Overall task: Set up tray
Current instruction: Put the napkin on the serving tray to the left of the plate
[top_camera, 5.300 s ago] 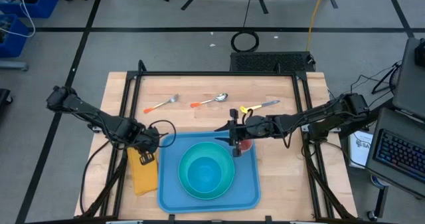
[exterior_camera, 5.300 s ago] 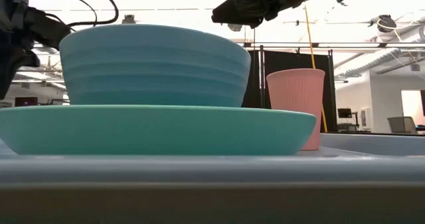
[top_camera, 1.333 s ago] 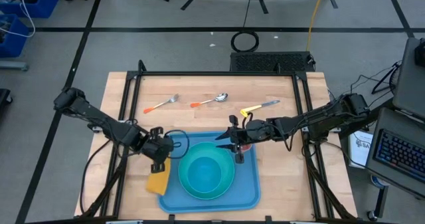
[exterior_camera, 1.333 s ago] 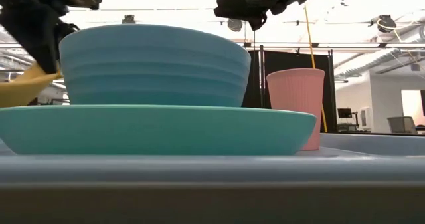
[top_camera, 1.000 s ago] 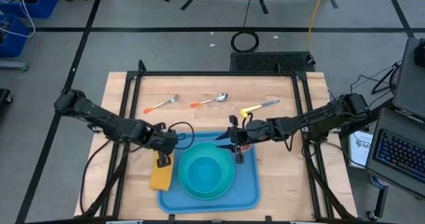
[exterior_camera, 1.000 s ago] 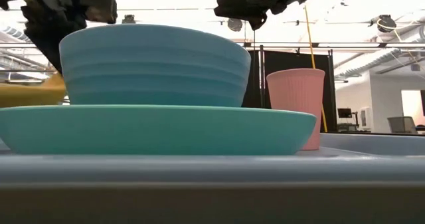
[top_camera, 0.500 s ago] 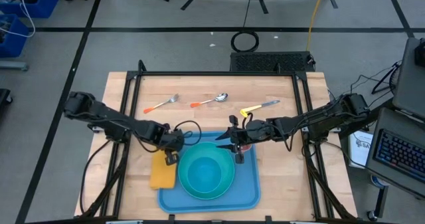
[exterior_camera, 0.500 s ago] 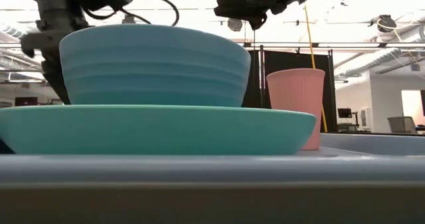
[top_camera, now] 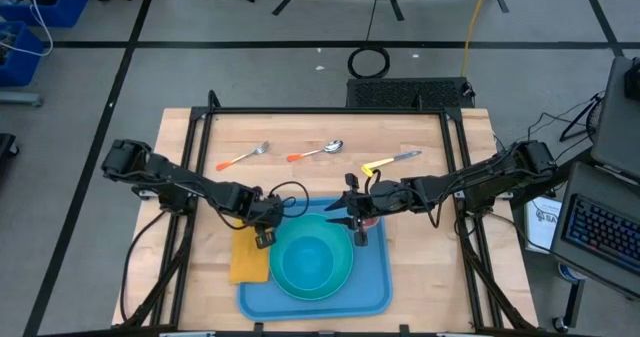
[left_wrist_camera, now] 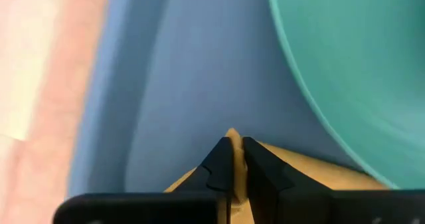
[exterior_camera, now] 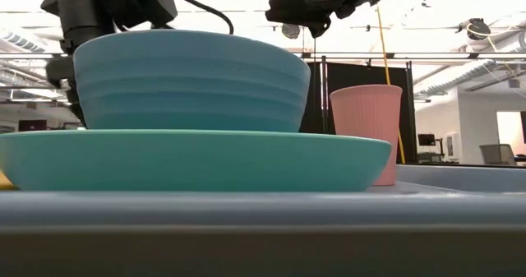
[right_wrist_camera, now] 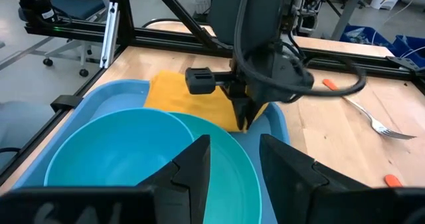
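The blue tray (top_camera: pixel 375 287) lies at the table's near middle and carries a teal plate (exterior_camera: pixel 197 158) with a blue bowl (top_camera: pixel 312 262) on it. A pink cup (exterior_camera: pixel 366 133) stands at the tray's far right corner. A yellow napkin (top_camera: pixel 250 259) lies partly on the wood and partly over the tray's left rim. My left gripper (top_camera: pixel 265 235) is at the napkin's right end, shut on it, close beside the plate. My right gripper (top_camera: pixel 355 227) hangs open above the tray near the cup, touching nothing. My left gripper pinches the yellow napkin between its two fingers at the edge nearest the plate (left_wrist_camera: pixel 230 136), coming from above and pointing down. That edge is raised a little over the tray floor (left_wrist_camera: pixel 199 84). The rest of the napkin (right_wrist_camera: pixel 179 94) lies slack over the tray's left rim and the table.
On the far half of the table lie a fork with an orange handle (top_camera: pixel 243 157), a spoon with an orange handle (top_camera: pixel 317 152) and a knife with a yellow handle (top_camera: pixel 390 161). A black frame runs round the table. Bare wood shows left of the napkin.
My left gripper has moved toward the table's right and downward, having closed on the napkin. The napkin has been carried right with it, from the wood beside the tray to lying across the tray's left rim, and has sunk almost out of the low view.
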